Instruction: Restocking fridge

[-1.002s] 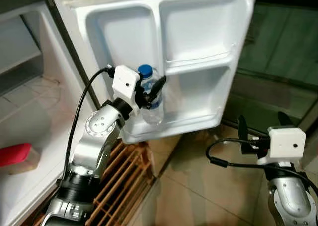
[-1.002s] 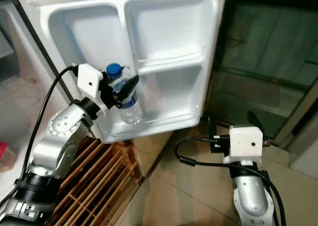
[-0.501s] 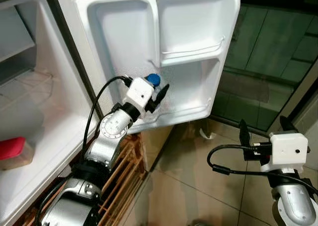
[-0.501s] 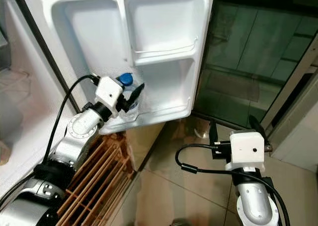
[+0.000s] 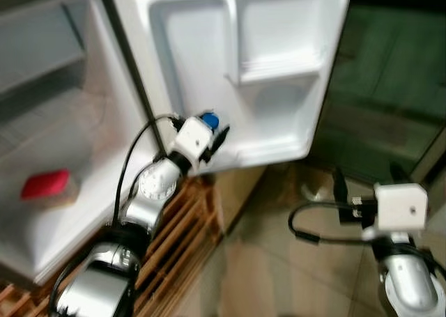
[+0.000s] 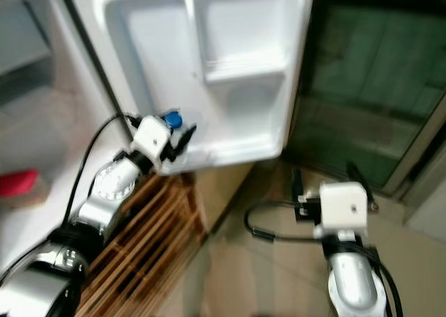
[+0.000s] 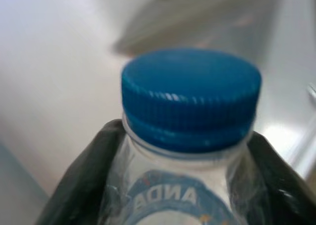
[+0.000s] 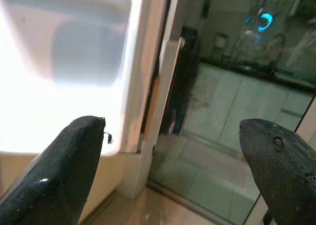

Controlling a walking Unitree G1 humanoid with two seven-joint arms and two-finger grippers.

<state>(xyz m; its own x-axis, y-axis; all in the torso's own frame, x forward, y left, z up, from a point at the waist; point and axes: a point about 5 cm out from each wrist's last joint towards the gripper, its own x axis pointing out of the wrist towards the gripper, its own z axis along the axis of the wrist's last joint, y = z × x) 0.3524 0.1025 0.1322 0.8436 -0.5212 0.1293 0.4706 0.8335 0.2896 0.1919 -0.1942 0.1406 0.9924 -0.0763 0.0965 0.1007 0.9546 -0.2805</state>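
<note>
Both eye views blurred throughout, edges smeared. Fridge door (image 5: pixel 279 66) bright white, washed out; floor and glass at right dim. Left wrist view: bottle (image 7: pixel 190 111) cap soft-focused, background blurred. Right wrist view: door panel overexposed at one side, fingers (image 8: pixel 64 170) dark.

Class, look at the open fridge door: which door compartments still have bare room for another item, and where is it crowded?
Free: the upper right door pocket and the tall left pocket. Crowded: the bottom shelf's left end, where the left gripper holds the water bottle.

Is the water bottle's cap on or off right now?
On. The blue cap sits on the neck of the water bottle, held between the left gripper's fingers at the fridge door's lower shelf.
</note>
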